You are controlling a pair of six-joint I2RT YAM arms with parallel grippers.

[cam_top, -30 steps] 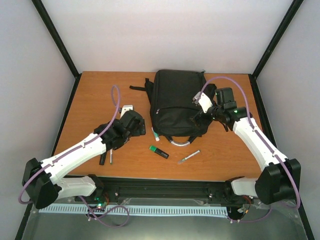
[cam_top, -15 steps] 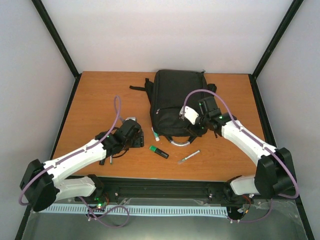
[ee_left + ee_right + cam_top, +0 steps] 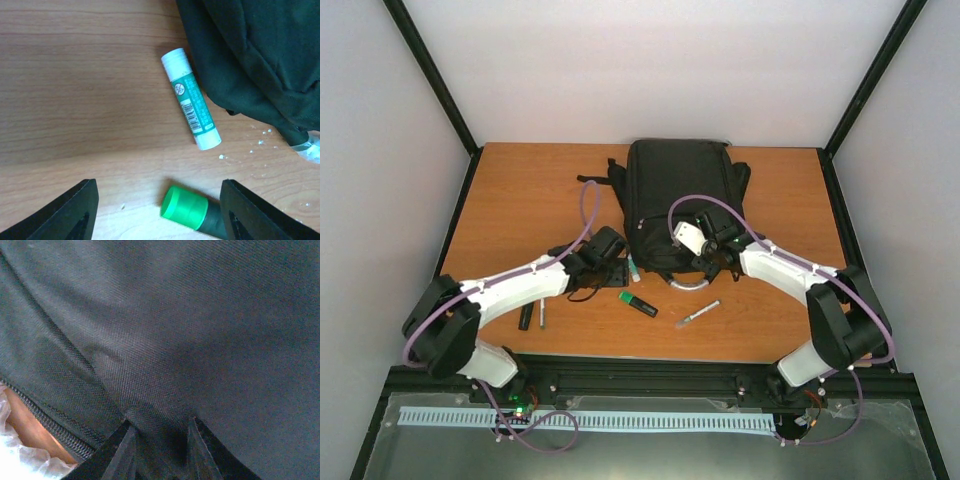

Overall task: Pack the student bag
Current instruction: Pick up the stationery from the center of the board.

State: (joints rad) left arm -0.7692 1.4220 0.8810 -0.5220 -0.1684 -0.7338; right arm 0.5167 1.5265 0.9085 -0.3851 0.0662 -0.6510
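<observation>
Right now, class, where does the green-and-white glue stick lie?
Left wrist view: the glue stick lies flat on the table, just left of the student bag, with the green-capped marker nearer the camera.

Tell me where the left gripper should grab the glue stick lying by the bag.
I'd grip the glue stick across its green labelled middle, coming straight down with the open left gripper. It lies flat and slanted, so turn the wrist until the jaws close across its width. The student bag crowds one side, and the highlighter lies just off one end.
</observation>
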